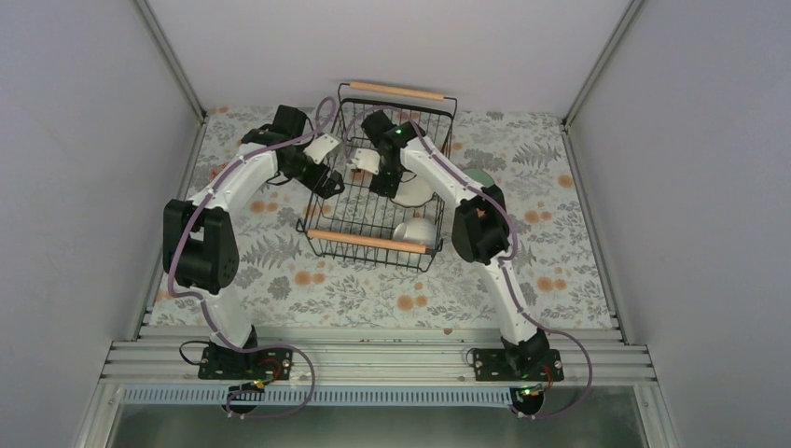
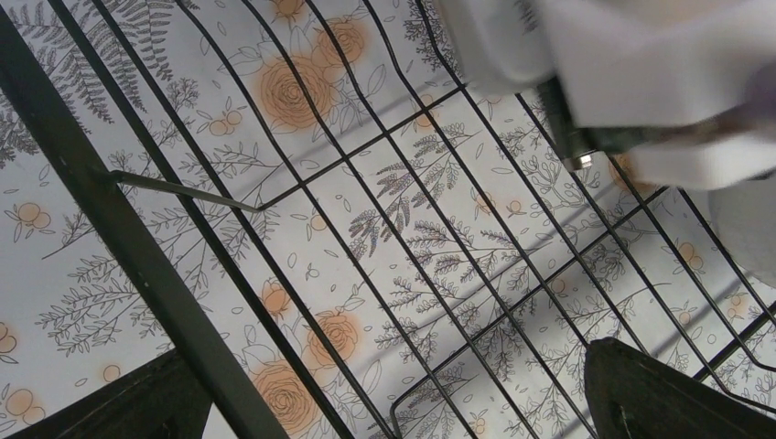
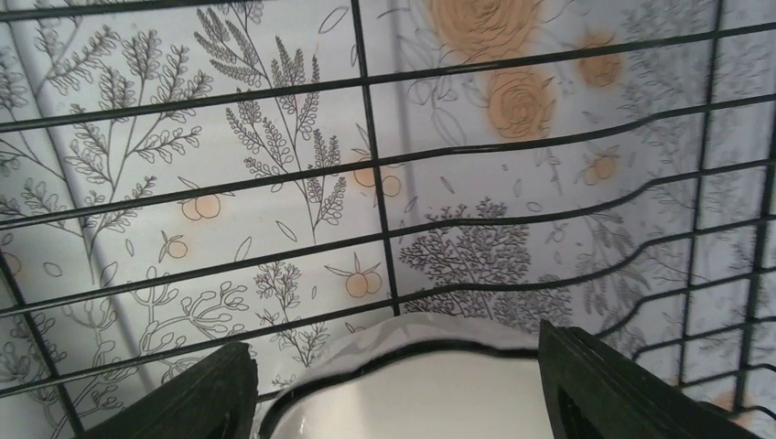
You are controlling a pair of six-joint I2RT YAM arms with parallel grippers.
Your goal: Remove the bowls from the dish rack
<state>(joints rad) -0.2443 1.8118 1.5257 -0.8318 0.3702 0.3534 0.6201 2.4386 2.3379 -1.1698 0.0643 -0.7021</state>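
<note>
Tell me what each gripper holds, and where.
Left gripper: nothing, open over the dish rack. Right gripper: fingers spread either side of a white dark-rimmed bowl; whether they grip it cannot be told.

I am finding nothing readable in any view: no text, label, brand or number is showing on the floral table cover, the dish rack or the dark-trimmed bowl.
</note>
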